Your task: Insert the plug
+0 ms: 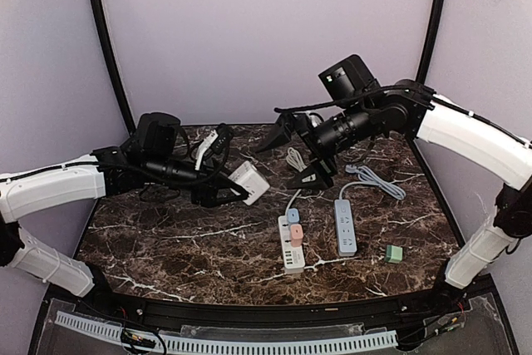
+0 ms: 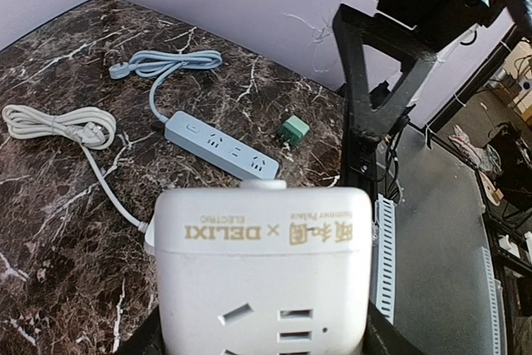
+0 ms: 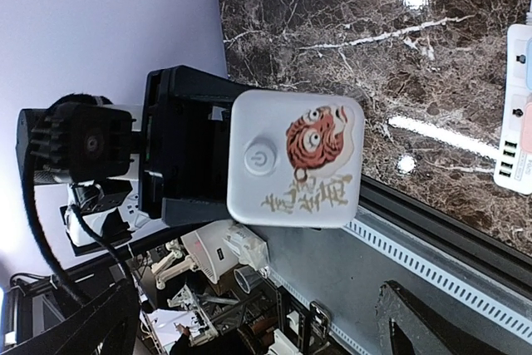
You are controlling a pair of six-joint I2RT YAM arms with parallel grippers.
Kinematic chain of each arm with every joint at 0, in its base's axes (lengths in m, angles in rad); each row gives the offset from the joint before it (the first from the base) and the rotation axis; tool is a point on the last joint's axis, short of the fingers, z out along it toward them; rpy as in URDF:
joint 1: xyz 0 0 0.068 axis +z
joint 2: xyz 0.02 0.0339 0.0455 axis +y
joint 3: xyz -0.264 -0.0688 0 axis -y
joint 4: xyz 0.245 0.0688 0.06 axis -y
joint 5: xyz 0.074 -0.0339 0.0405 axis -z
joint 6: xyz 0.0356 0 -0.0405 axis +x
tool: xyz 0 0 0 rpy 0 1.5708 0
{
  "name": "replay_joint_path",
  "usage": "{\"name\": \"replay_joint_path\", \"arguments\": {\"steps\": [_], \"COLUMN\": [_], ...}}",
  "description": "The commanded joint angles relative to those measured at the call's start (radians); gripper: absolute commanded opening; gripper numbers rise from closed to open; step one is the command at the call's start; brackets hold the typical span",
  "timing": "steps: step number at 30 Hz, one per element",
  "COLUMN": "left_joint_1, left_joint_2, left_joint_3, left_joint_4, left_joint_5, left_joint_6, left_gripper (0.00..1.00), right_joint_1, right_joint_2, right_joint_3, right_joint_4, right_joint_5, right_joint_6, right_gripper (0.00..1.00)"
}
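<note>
- The white plug lies flat on the counter at the end of a coiled white cord, at the left of the left wrist view and upper centre of the top view.
- The cord runs down the frame to a white strip at lower centre, which has a blue and a pink piece on it.
- The right hand is spread wide with nothing in it; in the top view the coil shows between its two dark fingers.
- The left hand is closed on a white cube left of centre, held off the counter.
- The cube's slotted face, printed DELIXI, fills the bottom of the left wrist view; the right wrist view shows another face with a power button and a tiger picture.
- A grey strip lies just right of the white one, and its grey cord loops above it.
- A small green block sits at lower right, near the grey strip.
</note>
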Motion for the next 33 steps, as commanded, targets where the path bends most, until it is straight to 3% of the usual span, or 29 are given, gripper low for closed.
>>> {"name": "replay_joint_path", "arguments": {"steps": [1,11,33], "left_joint_1": [-0.039,-0.089,-0.135], "left_joint_2": [0.002,0.032,0.088], "left_joint_3": [0.068,0.119,0.188], "left_joint_4": [-0.029,-0.054,-0.111], "left_joint_5": [0.069,0.104,0.091], "left_joint_6": [0.056,0.07,0.144], "left_gripper": [0.01,0.01,0.01], "right_joint_1": [0.021,0.03,0.055], "right_joint_2": [0.032,0.048,0.031], "right_joint_3": [0.02,0.007,-0.085], "right_joint_4": [-0.048,-0.072,0.01], "right_joint_5": [0.011,-0.011,-0.079], "right_joint_6": [-0.024,-0.048,-0.017], "right_gripper": [0.99,0.98,0.76]}}
